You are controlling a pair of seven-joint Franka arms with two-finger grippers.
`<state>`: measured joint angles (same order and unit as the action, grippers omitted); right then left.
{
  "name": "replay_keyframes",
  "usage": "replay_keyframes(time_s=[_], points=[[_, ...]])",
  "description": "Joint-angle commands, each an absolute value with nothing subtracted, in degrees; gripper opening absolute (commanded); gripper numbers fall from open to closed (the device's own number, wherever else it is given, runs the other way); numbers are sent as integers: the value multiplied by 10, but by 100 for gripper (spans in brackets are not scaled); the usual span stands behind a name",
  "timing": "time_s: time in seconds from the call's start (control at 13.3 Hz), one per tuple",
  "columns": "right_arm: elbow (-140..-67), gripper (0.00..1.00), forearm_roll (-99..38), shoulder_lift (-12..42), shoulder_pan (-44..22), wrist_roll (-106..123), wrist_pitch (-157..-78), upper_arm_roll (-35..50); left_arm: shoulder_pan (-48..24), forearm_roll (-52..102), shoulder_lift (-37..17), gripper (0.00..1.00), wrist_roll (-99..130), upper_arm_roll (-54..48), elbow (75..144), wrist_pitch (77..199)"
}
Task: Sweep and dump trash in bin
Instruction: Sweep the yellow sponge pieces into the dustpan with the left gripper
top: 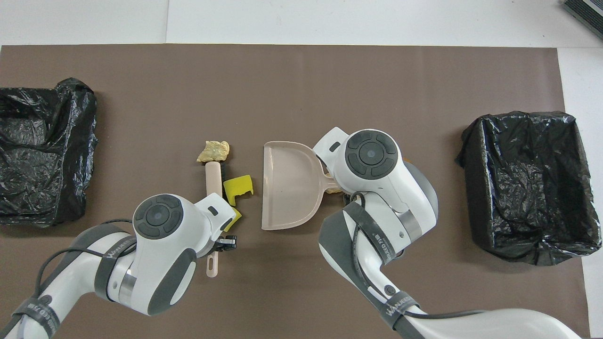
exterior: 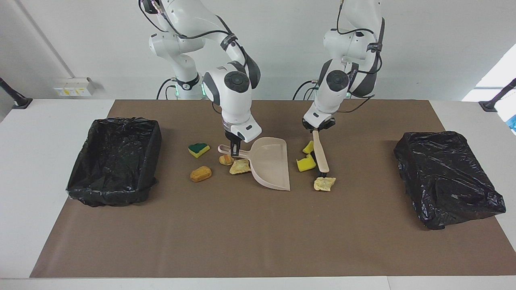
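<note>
Scraps [exterior: 200, 173] lie around the dustpan [exterior: 271, 163]; right gripper [exterior: 234, 150] clamps its handle at nine o'clock, left gripper [exterior: 318, 129] grips the brush [exterior: 321, 152] at three o'clock.

In the overhead view the right arm's white wrist covers the beige plastic dustpan's [top: 287, 188] handle and most of the foam scraps beside it; only a tan sliver [top: 334, 190] peeks out. The left arm hides the middle of the beige hand brush [top: 213, 176]. The crumpled black bin bag [top: 40, 150] runs off the picture's edge.
</note>
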<state>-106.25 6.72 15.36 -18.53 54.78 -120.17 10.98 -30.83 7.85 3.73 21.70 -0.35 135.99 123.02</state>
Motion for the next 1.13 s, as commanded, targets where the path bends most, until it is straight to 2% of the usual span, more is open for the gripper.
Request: replay_keyframes(time_s=[0.0,0.23,0.45,0.75,1.05], points=[[-1070,0,26,170,-190,536,-1231,116,-357,119,15,0,217,6,1316,1237],[-1070,0,2,172,-180,555,-1232,116,-366,137,-17,0,216,4,1259,1235],[-1070,0,-18,173,-174,579,-1232,115,-357,140,-19,0,213,8,1247,1220],[-1066,0,-12,173,-174,597,-1225,114,-282,125,-19,0,215,11,1202,1134],[-1066,0,-8,172,-168,611,-1223,113,-215,17,-25,0,109,12,1203,1157]])
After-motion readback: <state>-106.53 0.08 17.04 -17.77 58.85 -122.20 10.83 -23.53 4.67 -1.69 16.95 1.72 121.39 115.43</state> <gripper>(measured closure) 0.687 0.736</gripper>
